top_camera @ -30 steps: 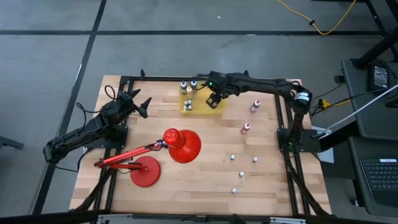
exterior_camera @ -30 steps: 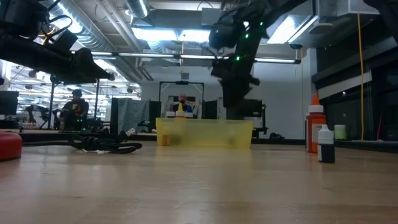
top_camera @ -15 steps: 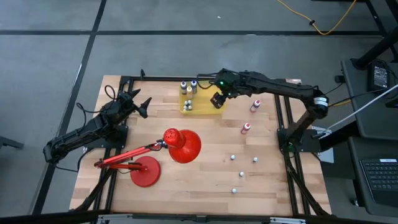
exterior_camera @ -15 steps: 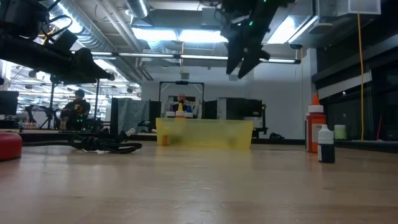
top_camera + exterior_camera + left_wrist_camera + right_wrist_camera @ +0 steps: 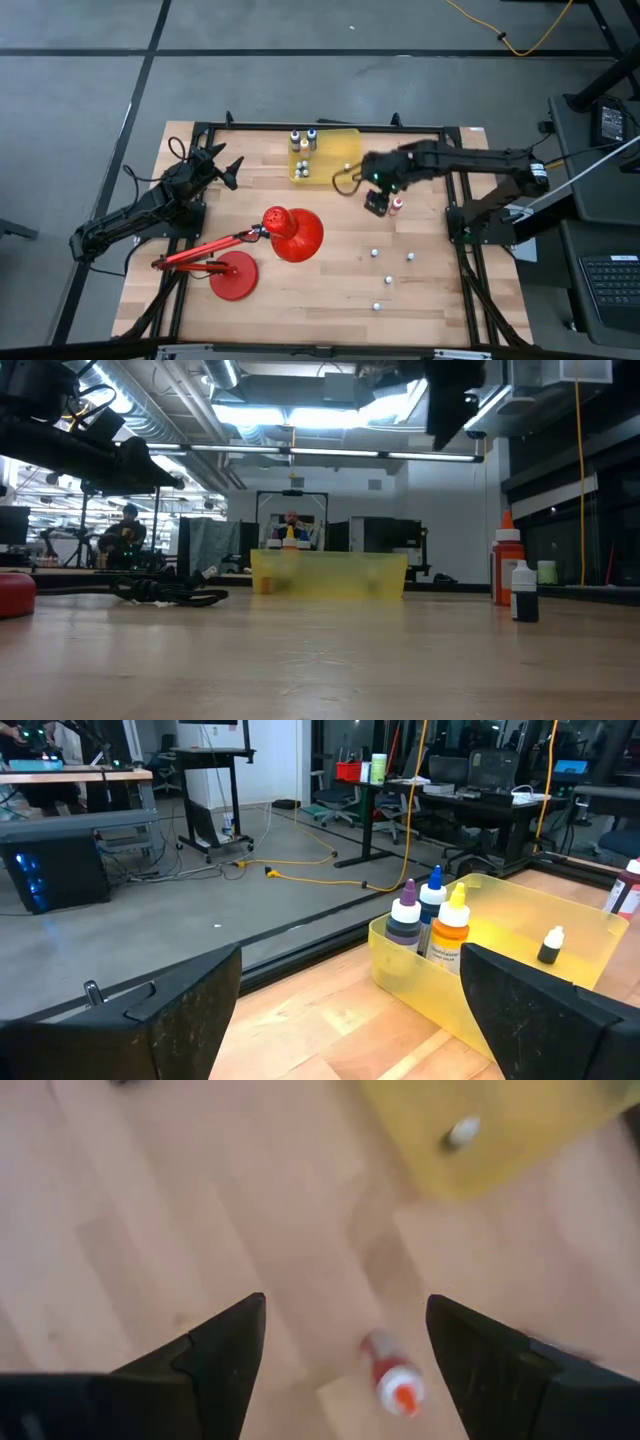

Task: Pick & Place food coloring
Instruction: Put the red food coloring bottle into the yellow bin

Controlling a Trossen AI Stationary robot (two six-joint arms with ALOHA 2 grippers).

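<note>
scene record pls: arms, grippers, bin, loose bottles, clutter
right gripper: open, empty, above the table beside a red bottle
left gripper: open, idle at the table's left side
yellow bin: far edge of the table, several food coloring bottles inside
loose bottles: four small ones on the near right of the table
clutter: red desk lamp, left of centre

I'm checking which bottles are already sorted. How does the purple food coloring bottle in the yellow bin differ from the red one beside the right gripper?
The purple bottle stands inside the yellow bin; the red bottle stands on the bare table. The purple one is packed against two other bottles; the red one stands alone, under the open right gripper. Both are upright.
</note>
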